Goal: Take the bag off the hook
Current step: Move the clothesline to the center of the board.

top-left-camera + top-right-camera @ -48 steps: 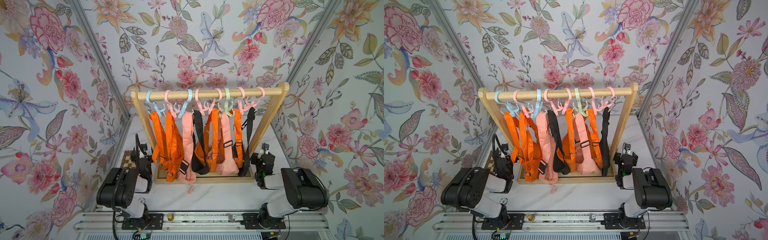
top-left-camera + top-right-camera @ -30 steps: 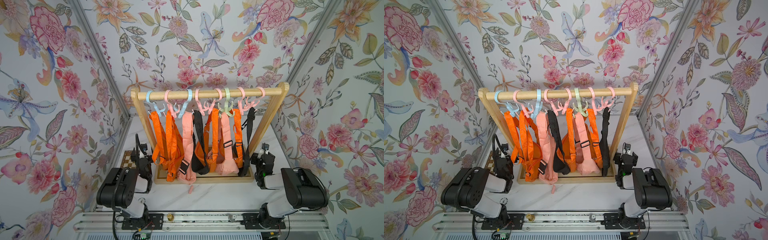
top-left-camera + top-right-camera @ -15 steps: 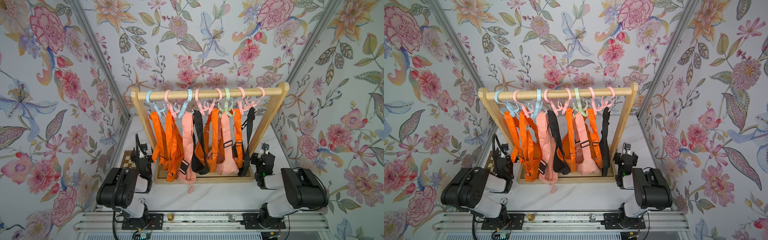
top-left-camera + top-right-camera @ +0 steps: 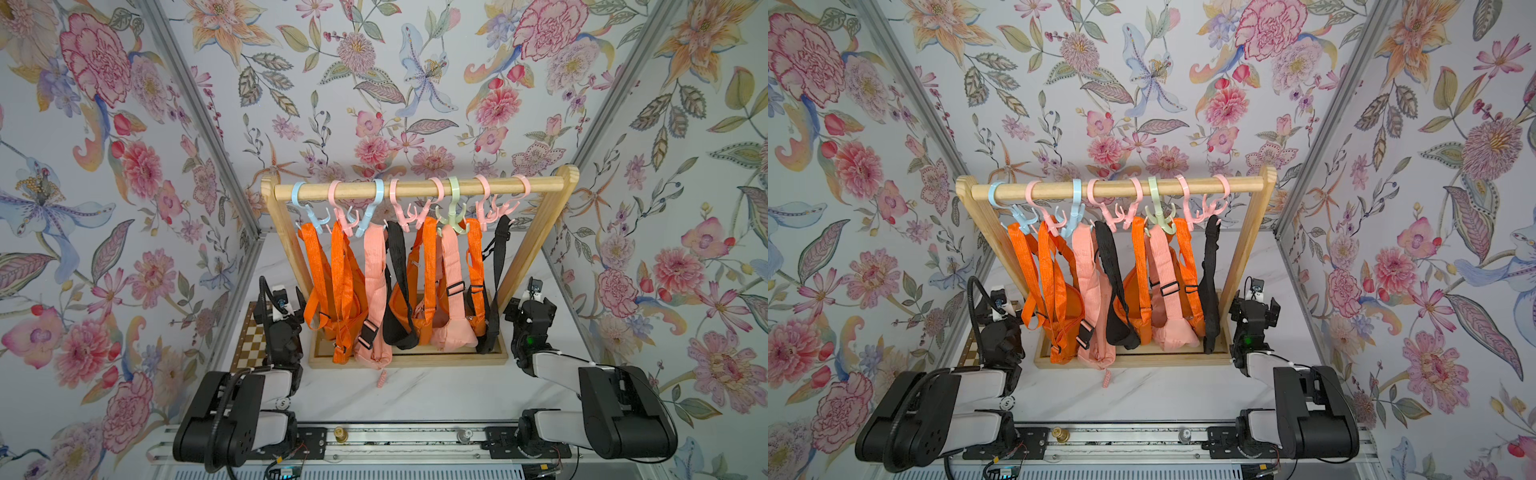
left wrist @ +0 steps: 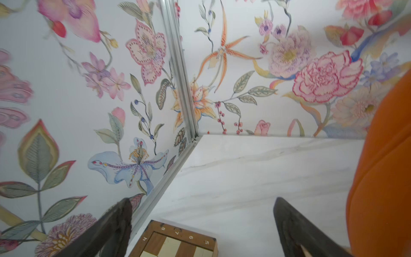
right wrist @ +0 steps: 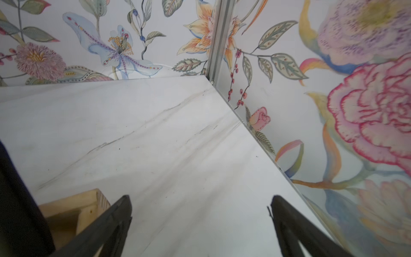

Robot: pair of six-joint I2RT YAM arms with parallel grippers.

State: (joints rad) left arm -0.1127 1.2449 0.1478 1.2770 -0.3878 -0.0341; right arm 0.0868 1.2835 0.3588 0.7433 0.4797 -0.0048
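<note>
— Bags (image 4: 376,291) hang by their straps (image 4: 398,266) from hooks (image 4: 453,208) on the rack (image 4: 532,249), none off yet.
— We should lift one strap up off its hook, then out. Left gripper (image 5: 201,207) and right gripper (image 6: 200,200) gape wide, empty, beside the rack.
— Only top views show hooks; wrist views give worktop (image 6: 155,133), the left an orange bag (image 5: 382,166).

Eight little plastic claw hooks (image 4: 340,210) sit looped over the wooden rail (image 4: 415,188): blue, pink, blue, pink, pink, one green hook (image 4: 453,195), then two more pink. The sling bags all hang straight down by their straps, packed pretty close together. From the left end you've got a couple of bright orange bags (image 4: 328,299), a salmon-pink bag (image 4: 374,270), a black bag (image 4: 398,266), more orange and pink in the middle, and a black strap (image 4: 498,266) at the far right. Every one is on a hook.
</note>
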